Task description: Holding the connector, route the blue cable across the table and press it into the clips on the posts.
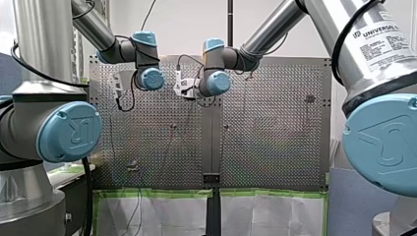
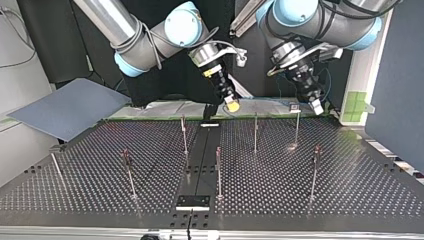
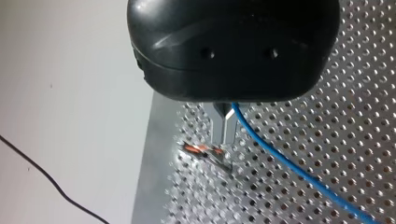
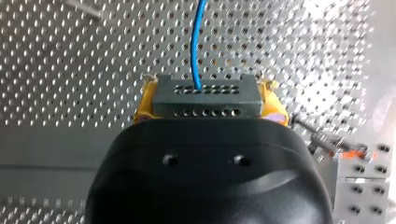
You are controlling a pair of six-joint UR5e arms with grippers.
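In the right wrist view my right gripper (image 4: 208,100) is shut on a grey connector (image 4: 205,91), which sits between its yellow pads (image 4: 144,105). The blue cable (image 4: 198,42) leaves the connector and runs ahead over the perforated table. My left gripper (image 3: 223,139), seen in the left wrist view, has its metal fingers (image 3: 217,122) shut on the blue cable (image 3: 289,168), just above a post's orange clip (image 3: 200,150). In the top view my right gripper (image 2: 231,104) and my left gripper (image 2: 316,105) hang over the table's far edge.
Several thin posts stand on the table (image 2: 350,190), among them one (image 2: 184,132) by my right gripper and one (image 2: 297,125) under my left. Another clipped post (image 4: 343,150) lies beside the right gripper. A grey board (image 2: 70,107) leans at the top view's left.
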